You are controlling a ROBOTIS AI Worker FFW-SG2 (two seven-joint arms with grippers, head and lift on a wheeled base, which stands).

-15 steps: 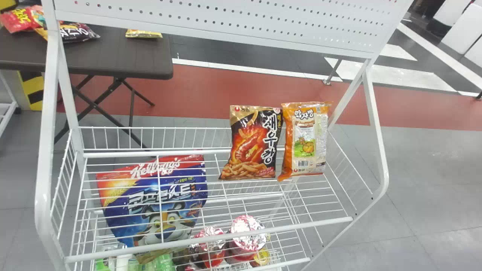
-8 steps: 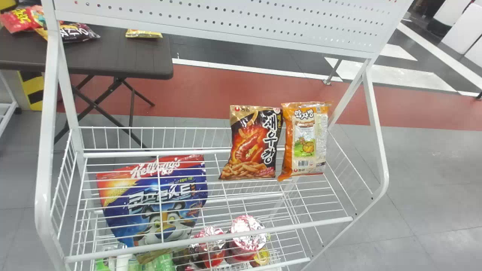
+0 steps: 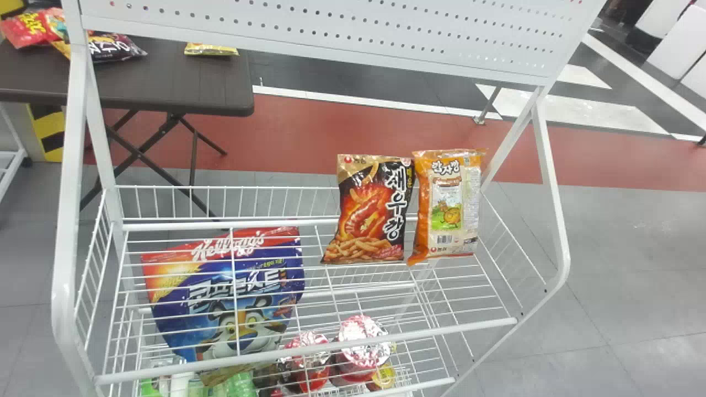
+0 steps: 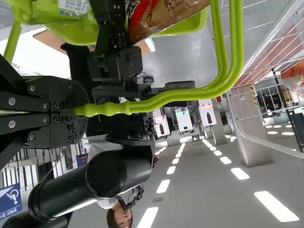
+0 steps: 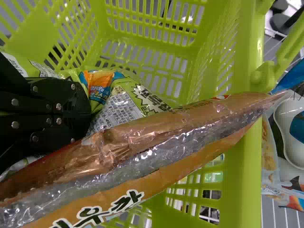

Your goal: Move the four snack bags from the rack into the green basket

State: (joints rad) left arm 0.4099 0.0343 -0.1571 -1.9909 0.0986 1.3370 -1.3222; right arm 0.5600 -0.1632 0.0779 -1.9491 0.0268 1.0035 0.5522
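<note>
Head camera overlooks rack point(image 3: 441, 331); wrist cameras share basket point(image 5: 249, 166), right peering inside.

Black two-fingered left gripper point(image 4: 78, 111) closed around lime-green plastic basket handle point(image 4: 190, 96). Black two-fingered right gripper point(image 5: 89, 113) points inside basket rim point(image 5: 248, 156), fingers together.

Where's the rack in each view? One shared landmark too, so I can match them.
Head view: rack fills mid-picture.
Left wrist view: beyond the green handle, around an orange bag.
Right wrist view: just outside the green basket's rim.
Landmark: white wires.
</note>
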